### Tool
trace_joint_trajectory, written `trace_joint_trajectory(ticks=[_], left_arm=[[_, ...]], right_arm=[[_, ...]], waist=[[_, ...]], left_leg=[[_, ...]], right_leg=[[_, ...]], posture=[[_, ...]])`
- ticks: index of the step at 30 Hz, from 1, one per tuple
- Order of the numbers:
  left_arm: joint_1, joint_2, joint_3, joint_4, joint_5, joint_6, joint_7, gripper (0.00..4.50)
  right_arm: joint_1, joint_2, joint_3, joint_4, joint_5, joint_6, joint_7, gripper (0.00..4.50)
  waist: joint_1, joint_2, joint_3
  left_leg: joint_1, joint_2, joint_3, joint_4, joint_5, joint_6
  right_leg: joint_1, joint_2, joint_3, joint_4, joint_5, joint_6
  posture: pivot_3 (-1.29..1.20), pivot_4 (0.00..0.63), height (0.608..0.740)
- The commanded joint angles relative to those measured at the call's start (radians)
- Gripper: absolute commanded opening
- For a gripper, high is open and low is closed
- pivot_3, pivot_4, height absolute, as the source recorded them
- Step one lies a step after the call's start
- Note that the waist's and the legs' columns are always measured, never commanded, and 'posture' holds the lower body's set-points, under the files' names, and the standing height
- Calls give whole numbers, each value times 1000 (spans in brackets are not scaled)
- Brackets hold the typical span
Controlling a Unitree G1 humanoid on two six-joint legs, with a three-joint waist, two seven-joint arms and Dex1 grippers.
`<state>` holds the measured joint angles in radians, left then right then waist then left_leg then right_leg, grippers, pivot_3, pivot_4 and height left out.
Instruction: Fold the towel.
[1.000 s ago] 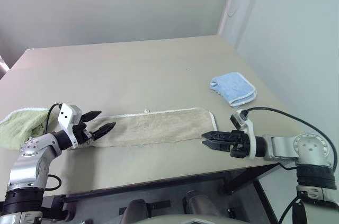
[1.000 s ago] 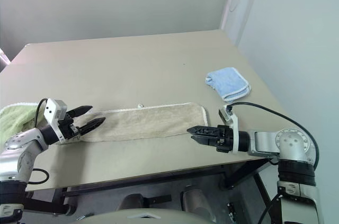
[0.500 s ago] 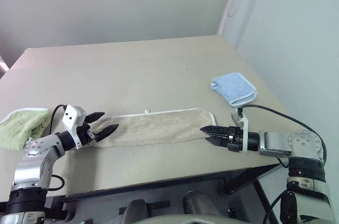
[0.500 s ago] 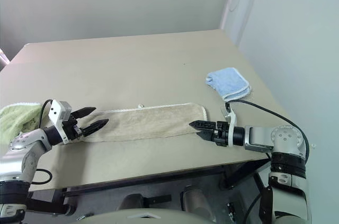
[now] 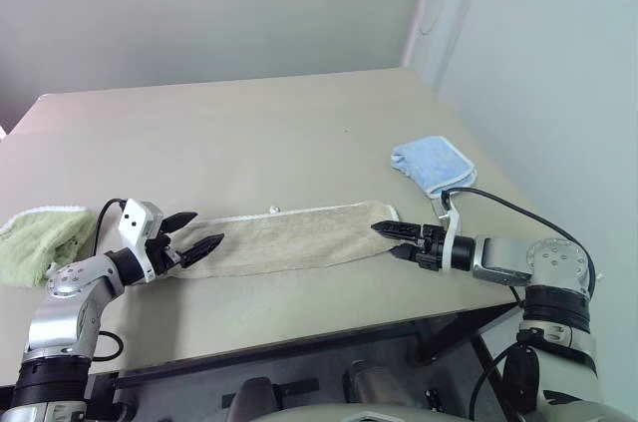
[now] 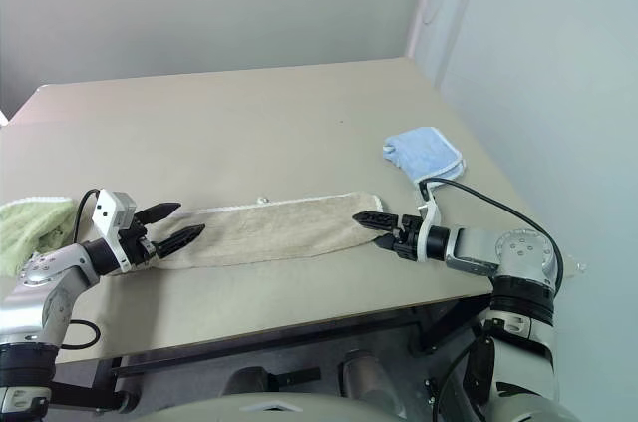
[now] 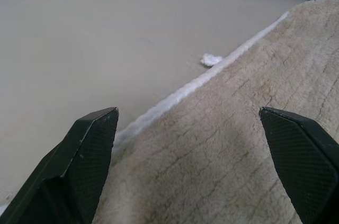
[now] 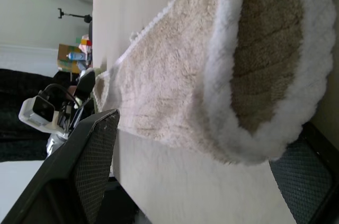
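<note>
Right fingers (image 5: 391, 240) forward, spread around towel (image 5: 289, 237) end

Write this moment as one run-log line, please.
towel: flat, folded strip | left gripper: open at left end | right gripper: open at right end

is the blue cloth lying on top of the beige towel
No, the blue cloth lies apart from the towel, farther back on the table with bare tabletop between them.

Beige table (image 5: 249, 133) with long tan towel (image 5: 299, 237), blue cloth (image 5: 431, 163), green cloth (image 5: 35, 242).
</note>
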<state>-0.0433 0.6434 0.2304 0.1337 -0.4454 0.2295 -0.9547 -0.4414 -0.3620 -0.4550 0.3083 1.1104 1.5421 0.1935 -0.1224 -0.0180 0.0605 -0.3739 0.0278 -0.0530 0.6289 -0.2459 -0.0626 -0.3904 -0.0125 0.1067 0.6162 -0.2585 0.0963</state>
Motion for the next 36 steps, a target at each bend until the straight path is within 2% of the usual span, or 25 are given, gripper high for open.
trace_joint_trajectory(ticks=[1,2,12,19,23,27,30,33,36], left_arm=[[-10,16,27,-28,-6,-8,1,4500],[-11,18,28,-27,-7,-8,1,4500],[-17,23,27,-10,3,-20,4,4500],[-15,20,26,-7,3,-25,5,4500],[-21,25,29,4,4,-29,0,4500],[-25,25,28,10,4,-34,1,4500],[-25,24,25,13,5,-37,3,4500],[-22,25,24,14,9,-42,3,4500],[-22,24,26,15,12,-44,5,4500]], right_arm=[[-20,6,-25,-5,-77,-82,-50,3948],[-21,7,-25,-2,-79,-84,-44,3724],[16,9,-31,-38,-111,-145,25,12],[34,-118,-46,1,-122,-155,137,12],[29,-270,-9,47,-186,-214,264,12],[-24,-401,53,129,-255,-285,424,12],[-81,-461,105,152,-265,-273,544,12],[-79,-482,177,-20,-238,-268,656,12],[-72,-474,238,-150,-225,-241,696,12]], waist=[[-2,0,0],[-2,0,0],[0,-2,-1],[19,-1,-1],[33,1,0],[27,1,1],[21,5,2],[23,5,2],[26,5,2]], left_leg=[[0,0,0,0,0,0],[0,0,0,0,0,0],[-2,-2,-1,-11,0,1],[-2,-3,-1,-11,0,1],[-4,-5,-1,-11,0,1],[-4,-4,-1,-14,0,1],[-3,-4,0,-14,0,1],[-2,-4,1,-14,0,1],[-2,-4,0,-14,0,1]], right_leg=[[0,0,0,0,0,0],[0,0,0,0,0,0],[-6,1,0,2,4,3],[-4,0,1,0,4,3],[-6,0,1,-1,4,3],[-8,1,1,-1,4,3],[-8,1,3,1,4,3],[-8,2,3,2,4,3],[-8,2,3,2,4,3]], posture=[[0,0,740],[0,0,740],[0,0,740],[0,0,740],[0,0,740],[0,0,740],[0,0,740],[0,0,740],[0,0,740]])
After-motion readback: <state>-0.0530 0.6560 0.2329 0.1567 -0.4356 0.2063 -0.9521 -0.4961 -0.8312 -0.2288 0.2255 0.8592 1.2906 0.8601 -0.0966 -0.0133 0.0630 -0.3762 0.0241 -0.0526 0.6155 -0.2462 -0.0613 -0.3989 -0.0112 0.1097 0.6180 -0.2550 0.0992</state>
